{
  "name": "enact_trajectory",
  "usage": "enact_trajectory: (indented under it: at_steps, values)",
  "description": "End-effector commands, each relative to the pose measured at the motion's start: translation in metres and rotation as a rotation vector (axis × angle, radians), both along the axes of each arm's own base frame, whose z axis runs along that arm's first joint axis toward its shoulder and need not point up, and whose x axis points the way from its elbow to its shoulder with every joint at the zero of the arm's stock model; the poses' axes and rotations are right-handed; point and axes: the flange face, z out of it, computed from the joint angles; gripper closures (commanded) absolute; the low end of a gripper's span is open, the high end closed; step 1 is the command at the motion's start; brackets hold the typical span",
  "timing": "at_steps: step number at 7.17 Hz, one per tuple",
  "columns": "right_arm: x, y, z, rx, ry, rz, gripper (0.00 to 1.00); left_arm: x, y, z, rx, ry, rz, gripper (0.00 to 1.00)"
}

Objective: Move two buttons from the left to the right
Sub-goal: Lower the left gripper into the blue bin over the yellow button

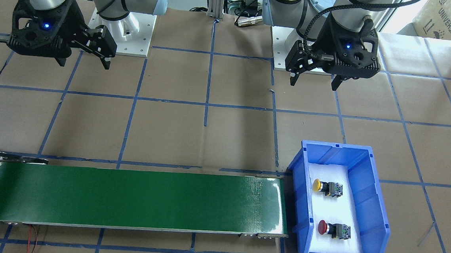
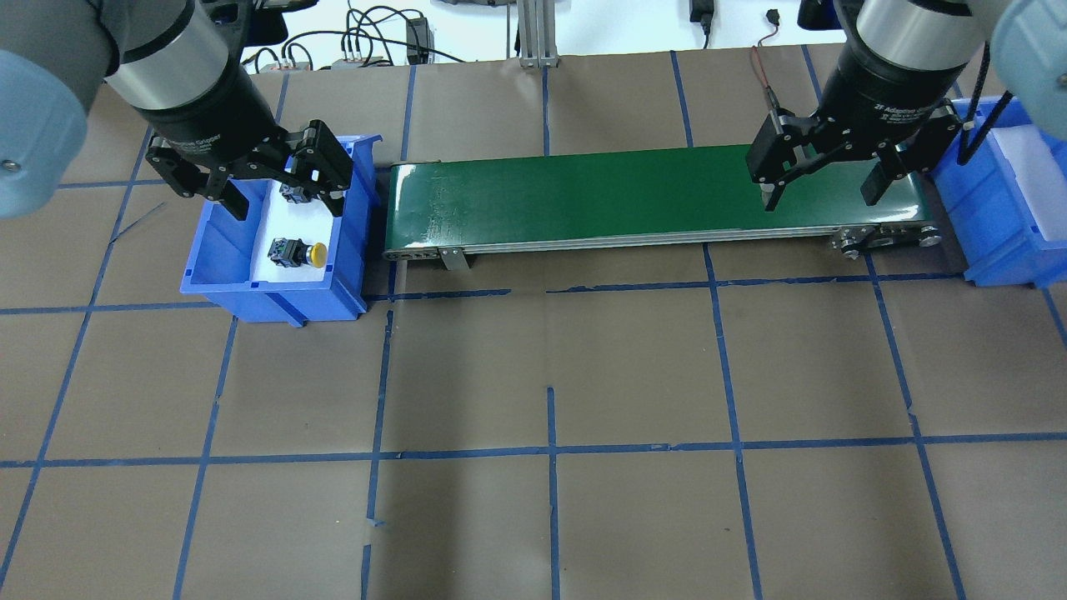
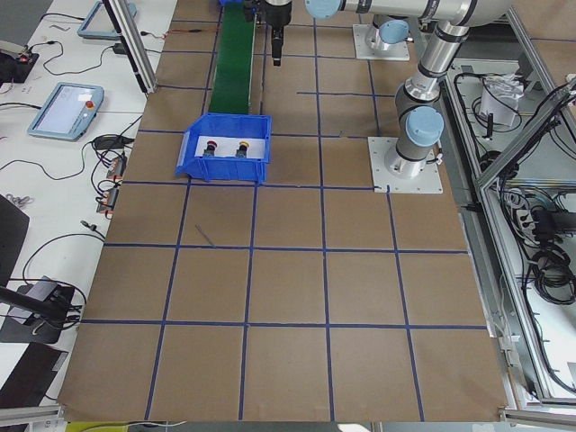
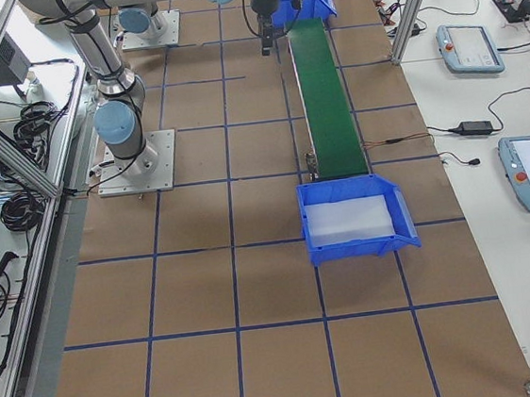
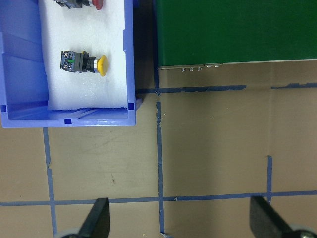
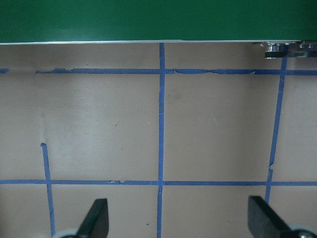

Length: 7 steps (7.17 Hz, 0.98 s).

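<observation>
The yellow-capped button (image 1: 322, 186) and the red-capped button (image 1: 329, 229) lie on their sides on white foam in the left blue bin (image 1: 367, 192). In the left wrist view the yellow button (image 5: 84, 63) lies in full view and the red button (image 5: 81, 3) is cut by the top edge. In the overhead view the yellow button (image 2: 300, 252) shows, and the red one is mostly hidden behind my left gripper (image 2: 288, 207). That gripper is open and empty, held high on the robot's side of the bin. My right gripper (image 2: 821, 198) is open and empty, high near the belt's right end.
A green conveyor belt (image 2: 625, 196) runs between the left bin and a second blue bin (image 2: 1000, 217) at the right end, which holds only white foam (image 4: 348, 220). The table (image 2: 550, 375) is brown paper with a blue tape grid.
</observation>
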Motion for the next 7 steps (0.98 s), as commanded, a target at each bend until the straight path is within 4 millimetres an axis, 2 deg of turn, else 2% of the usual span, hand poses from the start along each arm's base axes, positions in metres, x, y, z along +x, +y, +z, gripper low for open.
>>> enact_trajectory:
  at_steps: [1, 2, 3, 5, 6, 7]
  values:
    - [0.0, 0.0, -0.001, 0.002, 0.0, 0.0, 0.0, -0.003, -0.001, -0.002, 0.003, 0.004, -0.005, 0.0]
    - [0.0, 0.0, 0.0, 0.002, 0.0, 0.0, 0.0, 0.003, -0.003, -0.002, 0.004, 0.002, -0.021, 0.0]
    - [0.0, 0.0, 0.0, 0.001, 0.0, 0.0, 0.0, 0.006, -0.005, -0.004, 0.004, -0.002, -0.109, 0.0]
    - [0.0, 0.001, 0.0, 0.004, 0.0, 0.0, 0.0, 0.043, -0.015, -0.005, 0.006, 0.002, -0.199, 0.0]
    - [0.0, -0.001, 0.0, -0.002, 0.002, 0.0, 0.0, 0.063, -0.026, -0.012, 0.006, 0.001, -0.371, 0.0]
    - [0.0, 0.0, 0.0, 0.001, 0.0, -0.002, 0.0, 0.079, -0.043, -0.033, 0.036, 0.012, -0.541, 0.0]
